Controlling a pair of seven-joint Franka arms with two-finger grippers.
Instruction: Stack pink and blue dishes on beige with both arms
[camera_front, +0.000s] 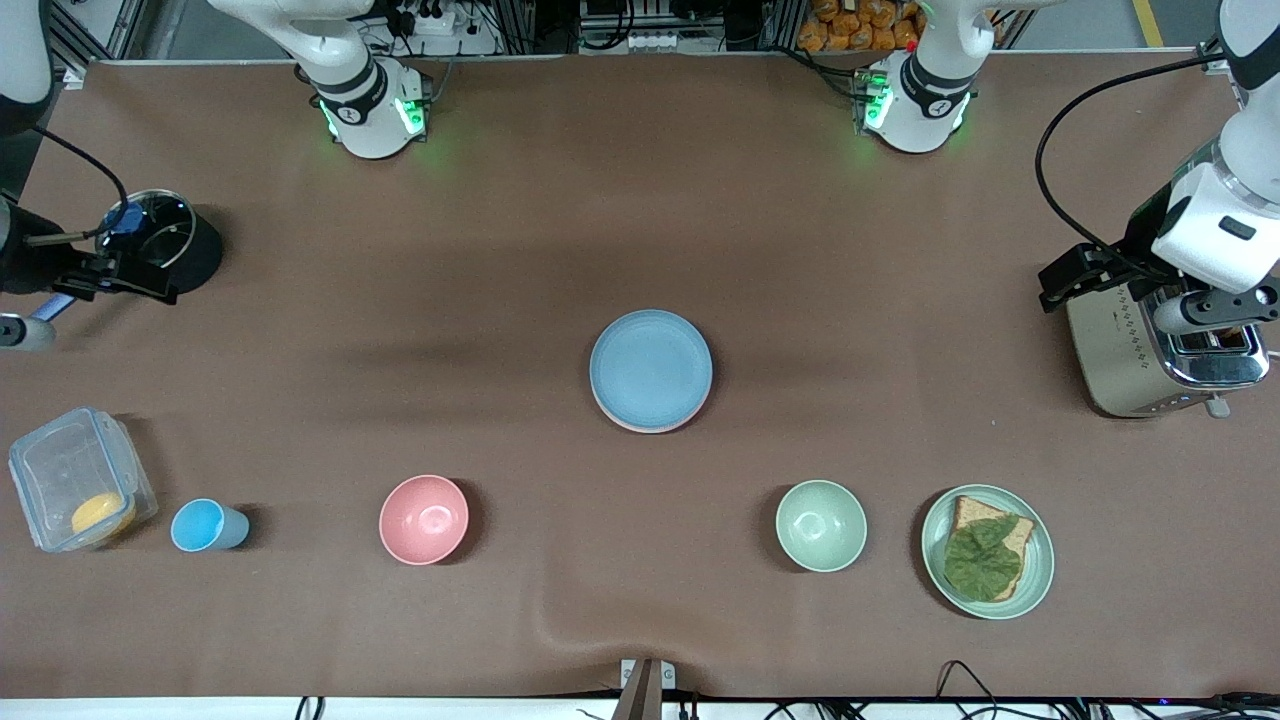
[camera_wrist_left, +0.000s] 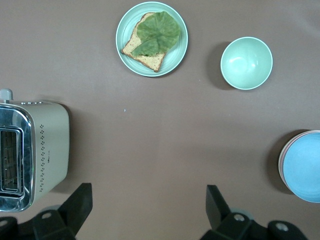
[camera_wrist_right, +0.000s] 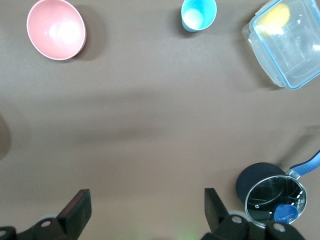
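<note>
I see the round matte light blue plate (camera_front: 650, 365) topping a stack mid-worktop, a pale pink plate's rim (camera_front: 640, 427) showing beneath it. My left pincer (camera_wrist_left: 145, 207) hangs released beside the steel toaster (camera_wrist_left: 31, 152); my right pincer (camera_wrist_right: 145, 207) hangs released by the dark glass-lidded pot (camera_wrist_right: 272, 197).

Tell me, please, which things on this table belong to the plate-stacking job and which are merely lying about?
Part of the job:
- blue plate, topmost of the stack at mid-table
- pink plate, only its edge showing beneath
- beige plate: hidden, cannot confirm

Lying about:
- pink bowl
- blue cup
- green bowl
- green plate with toast
- toaster
- clear container
- black pot
</note>
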